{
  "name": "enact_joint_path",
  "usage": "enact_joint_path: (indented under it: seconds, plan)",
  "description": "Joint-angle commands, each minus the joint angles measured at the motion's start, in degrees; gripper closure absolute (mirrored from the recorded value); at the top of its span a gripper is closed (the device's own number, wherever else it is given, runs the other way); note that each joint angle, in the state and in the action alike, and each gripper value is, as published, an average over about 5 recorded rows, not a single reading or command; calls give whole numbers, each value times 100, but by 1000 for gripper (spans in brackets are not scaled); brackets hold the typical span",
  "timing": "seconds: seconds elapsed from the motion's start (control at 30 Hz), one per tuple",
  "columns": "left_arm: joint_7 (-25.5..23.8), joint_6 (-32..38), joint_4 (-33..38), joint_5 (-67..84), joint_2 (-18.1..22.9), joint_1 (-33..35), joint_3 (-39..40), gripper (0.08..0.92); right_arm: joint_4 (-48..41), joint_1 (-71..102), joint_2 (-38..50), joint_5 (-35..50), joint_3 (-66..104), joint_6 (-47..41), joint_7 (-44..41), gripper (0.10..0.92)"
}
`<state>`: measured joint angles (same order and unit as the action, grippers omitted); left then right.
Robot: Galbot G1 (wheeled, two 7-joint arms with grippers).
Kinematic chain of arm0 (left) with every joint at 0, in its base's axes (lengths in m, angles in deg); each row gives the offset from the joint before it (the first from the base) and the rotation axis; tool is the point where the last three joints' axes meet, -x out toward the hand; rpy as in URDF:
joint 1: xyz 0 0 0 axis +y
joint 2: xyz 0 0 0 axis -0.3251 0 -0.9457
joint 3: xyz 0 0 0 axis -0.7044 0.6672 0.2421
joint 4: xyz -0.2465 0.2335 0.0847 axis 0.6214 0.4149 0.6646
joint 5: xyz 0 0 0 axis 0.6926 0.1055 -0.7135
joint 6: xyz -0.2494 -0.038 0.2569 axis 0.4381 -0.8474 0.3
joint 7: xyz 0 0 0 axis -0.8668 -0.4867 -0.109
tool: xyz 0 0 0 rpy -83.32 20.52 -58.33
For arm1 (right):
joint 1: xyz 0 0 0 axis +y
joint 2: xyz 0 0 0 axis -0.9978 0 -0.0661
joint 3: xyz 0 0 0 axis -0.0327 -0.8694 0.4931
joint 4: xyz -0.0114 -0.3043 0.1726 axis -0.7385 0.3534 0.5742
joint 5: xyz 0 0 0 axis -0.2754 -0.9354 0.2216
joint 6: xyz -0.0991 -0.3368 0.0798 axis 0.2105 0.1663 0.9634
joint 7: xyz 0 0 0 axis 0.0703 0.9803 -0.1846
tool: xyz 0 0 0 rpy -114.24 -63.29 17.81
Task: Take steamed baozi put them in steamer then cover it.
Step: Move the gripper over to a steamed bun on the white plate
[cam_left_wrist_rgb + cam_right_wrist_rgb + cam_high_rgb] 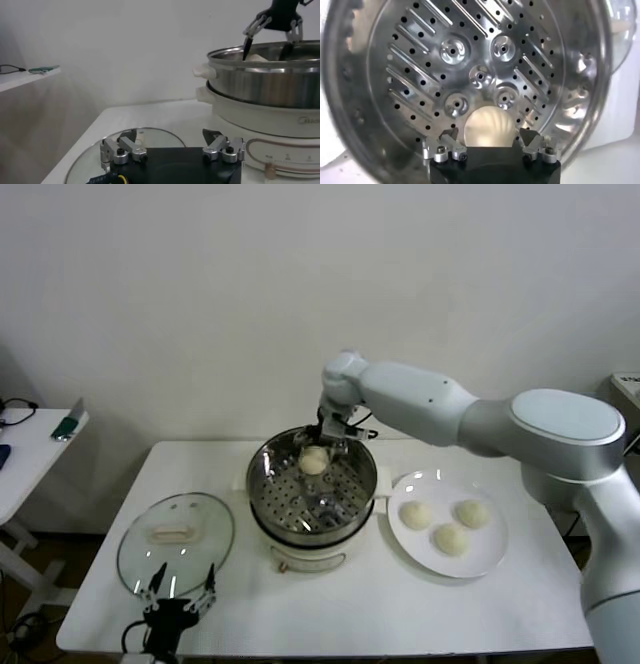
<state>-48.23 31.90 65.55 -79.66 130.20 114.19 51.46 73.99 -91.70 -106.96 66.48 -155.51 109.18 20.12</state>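
1. Right gripper (322,446) sits over the far side of the steamer (312,484), jaws spread wide, gripping nothing.
2. One baozi (487,128) lies on the perforated basket floor between my right jaws, not pinched; right wrist view shows a gap on each side.
3. Three more baozi (450,539) sit on the white plate (480,559), toward the desk's right edge, just beside the steamer.
4. Cover (175,542) lies flat on the desk (400,614) toward its left edge, handle up, apart from the steamer.
5. Left gripper (178,594) is parked at the desk's near edge, by the cover's rim, jaws open, empty.
6. Steamer base carries faint print and control marks; can't read them.
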Motion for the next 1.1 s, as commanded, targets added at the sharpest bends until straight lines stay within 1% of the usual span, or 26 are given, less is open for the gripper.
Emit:
enact_joint_path:
  seconds: [0.03,0.1,0.23,0.37,0.47,0.6,0.8,0.93,1.1]
  plan:
    - [-5,-9,36,-38,3,24,14,177,770,-1924,1204,4265,-1733,-1924,-778,202]
    - [-9,-15,52,-38,1,19,18,177,1092,-2182,1731,4562,-2141,-2612,-673,202]
    - [-24,-19,83,-33,-4,-8,22,177,1950,-2440,2683,4546,-2935,-3840,-93,203]
    - [-28,-15,97,-15,9,-40,18,177,2767,-2168,3266,4311,-3225,-4493,470,203]
    - [-24,-2,79,-8,9,-41,15,177,3006,-1692,3395,4018,-3044,-4781,823,203]
    - [-16,17,65,-4,6,-28,-10,177,2892,-963,3325,3752,-2611,-5045,1126,203]
    - [-12,24,65,4,20,-3,-41,177,2328,282,3133,3305,-1879,-5193,1319,203]
    - [-6,31,37,2,25,6,-51,177,1910,904,2955,3183,-1389,-5196,1327,203]
    - [2,41,12,0,27,6,-57,177,1670,1234,2788,3123,-1076,-5196,1379,203]
